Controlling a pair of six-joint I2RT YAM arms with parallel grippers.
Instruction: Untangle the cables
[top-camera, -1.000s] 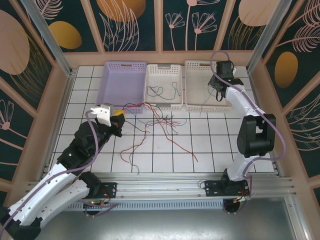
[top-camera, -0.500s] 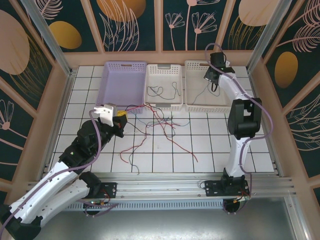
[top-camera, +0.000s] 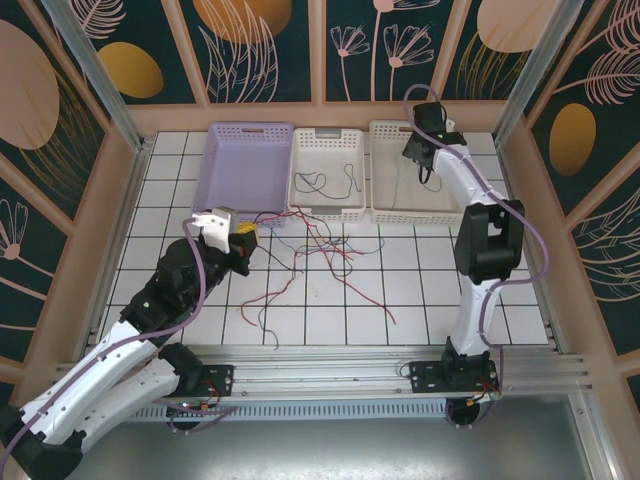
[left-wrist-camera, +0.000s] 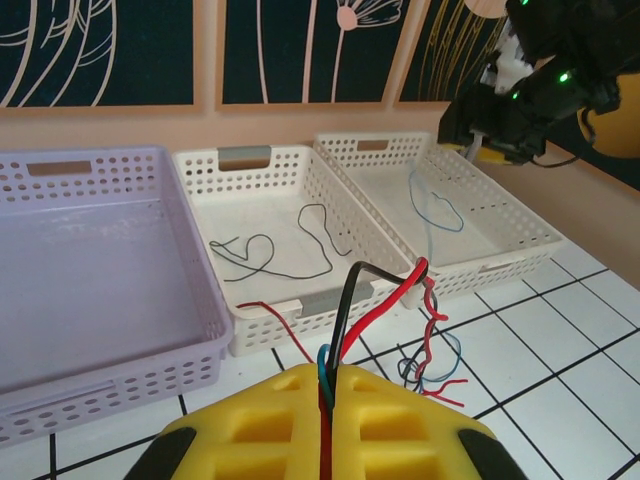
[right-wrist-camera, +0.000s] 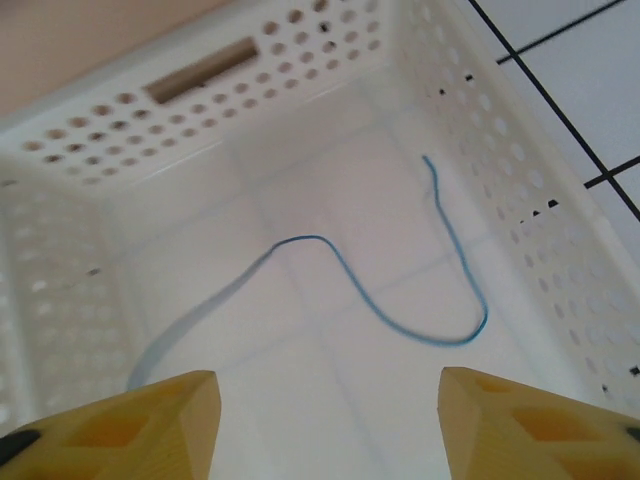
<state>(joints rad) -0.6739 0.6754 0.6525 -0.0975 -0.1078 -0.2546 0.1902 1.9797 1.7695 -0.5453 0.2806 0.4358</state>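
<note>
Left wrist, left hand (left-wrist-camera: 326, 405) pinching cables (left-wrist-camera: 381, 308)

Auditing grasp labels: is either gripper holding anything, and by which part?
Left gripper pinches thin red, black and blue wires together; whether at their ends is hidden. Right gripper is open and empty over a white perforated basket.

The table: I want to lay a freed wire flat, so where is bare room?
Bare tiles lie right of the wire tangle, up to the right arm, and left of the purple basket, whose floor is also bare. Crowded: the middle tiles, where the left gripper pinches it.
</note>
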